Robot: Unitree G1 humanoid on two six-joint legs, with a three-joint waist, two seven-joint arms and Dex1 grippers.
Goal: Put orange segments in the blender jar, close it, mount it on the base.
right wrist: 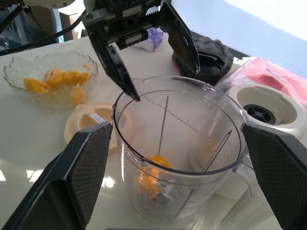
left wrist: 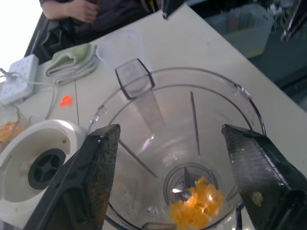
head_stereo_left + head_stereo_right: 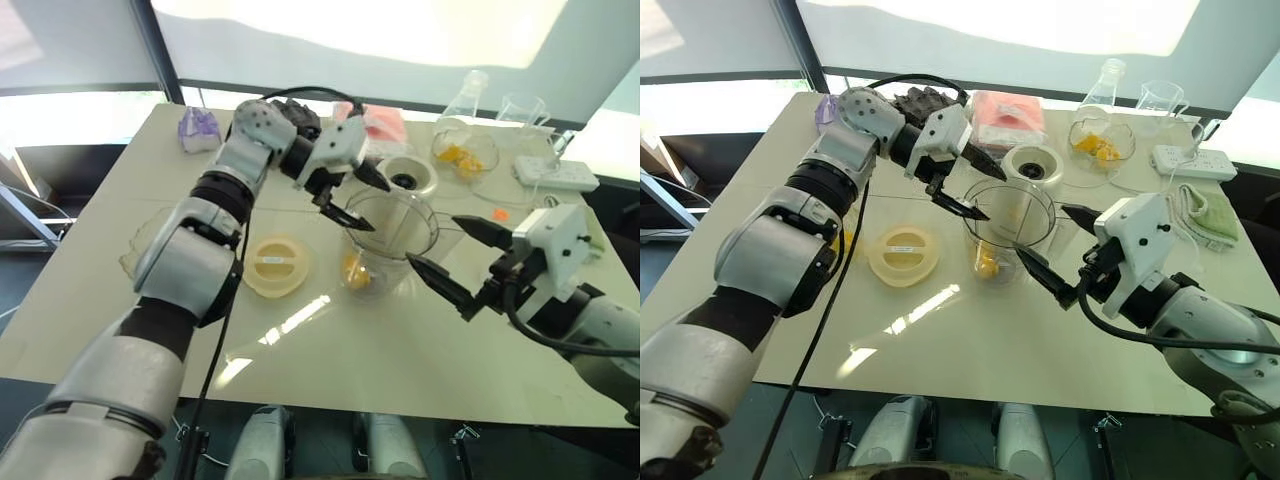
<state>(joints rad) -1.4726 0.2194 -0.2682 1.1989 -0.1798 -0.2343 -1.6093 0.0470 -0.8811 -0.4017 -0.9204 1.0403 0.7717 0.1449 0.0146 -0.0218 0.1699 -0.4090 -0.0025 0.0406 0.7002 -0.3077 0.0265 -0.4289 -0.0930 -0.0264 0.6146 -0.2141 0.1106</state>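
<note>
Head views: the jar (image 3: 392,240) stands upright on the table (image 3: 400,350), orange pieces (image 3: 354,270) at its bottom. The left gripper (image 3: 352,198) hangs over the jar's mouth, fingers apart, empty. The right gripper (image 3: 455,258) is beside the jar, fingers wide apart. The base (image 3: 408,174) stands just behind the jar; the lid (image 3: 274,264) lies beside it.

Left wrist view: orange pieces (image 2: 196,207) lie around the blade; the base (image 2: 36,163) is alongside.

Right wrist view: a bowl (image 1: 50,84) holds more pieces.
</note>
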